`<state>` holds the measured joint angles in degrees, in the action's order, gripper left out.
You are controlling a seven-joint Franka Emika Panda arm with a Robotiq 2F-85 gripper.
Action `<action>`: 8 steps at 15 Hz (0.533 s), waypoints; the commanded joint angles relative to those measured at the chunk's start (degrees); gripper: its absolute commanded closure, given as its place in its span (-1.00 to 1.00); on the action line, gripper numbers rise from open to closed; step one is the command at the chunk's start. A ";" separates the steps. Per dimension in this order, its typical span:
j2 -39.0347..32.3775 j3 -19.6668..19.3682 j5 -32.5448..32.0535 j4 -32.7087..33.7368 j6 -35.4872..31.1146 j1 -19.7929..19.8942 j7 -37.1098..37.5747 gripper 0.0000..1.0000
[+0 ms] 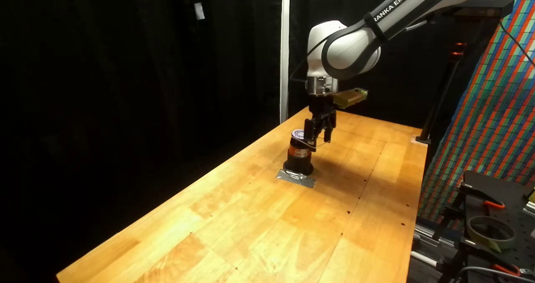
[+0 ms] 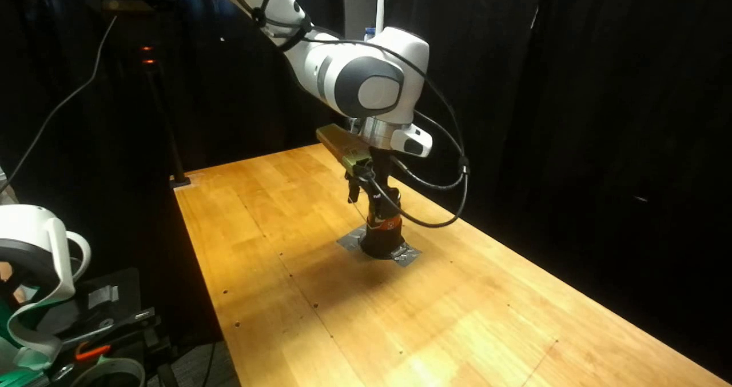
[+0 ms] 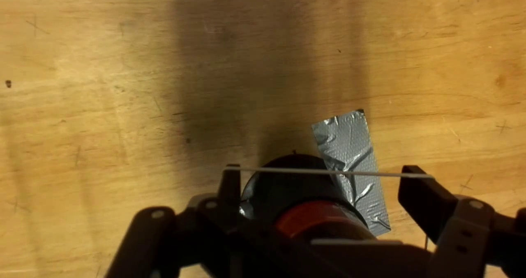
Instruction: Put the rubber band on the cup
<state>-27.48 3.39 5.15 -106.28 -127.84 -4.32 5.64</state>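
Two black fingers [image 3: 425,204] of the dark Robotiq gripper [image 3: 324,171] are pointing down and standing wide apart, with a thin pale rubber band [image 3: 296,171] running taut between their tips. Just beside them, on the side away from the yellow-green box [image 1: 351,98] at the wrist, the dark cylindrical cup [image 1: 299,153] with an orange stripe and a white patterned top is standing upright, its top apparently sitting higher than the fingertips and its long axis running roughly parallel to the fingers. In the wrist view its round foot is showing between the two tips, nearer one than the other, while its upper part is lying hidden behind the gripper. So the taut strand is passing along the box side of the cup; a pale line [image 1: 304,142] crossing the cup's upper body in an exterior view is perhaps forming a second strand, though I cannot tell whether the loop is enclosing the cup. The coming move is probably hinging on this sideways offset: the fingers are likely needing to carry the taut strand toward the cup before letting go, and an early release is risking the band springing off over the top. Lower down, crinkled silver-grey tape [image 3: 353,155] is lying against the foot on the pale wooden table [image 1: 267,233], and beyond it a black backdrop [image 1: 125,107] is hanging
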 commanded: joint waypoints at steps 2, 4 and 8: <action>3.35 0.43 1.96 -6.92 -6.15 0.77 -1.12 -1.00; 4.01 0.37 2.03 -8.48 -8.65 0.92 -1.03 -1.00; 4.57 0.11 1.89 -10.11 -13.43 0.91 -0.04 -1.00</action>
<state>-25.79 3.39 5.88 -112.40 -138.07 -3.78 5.60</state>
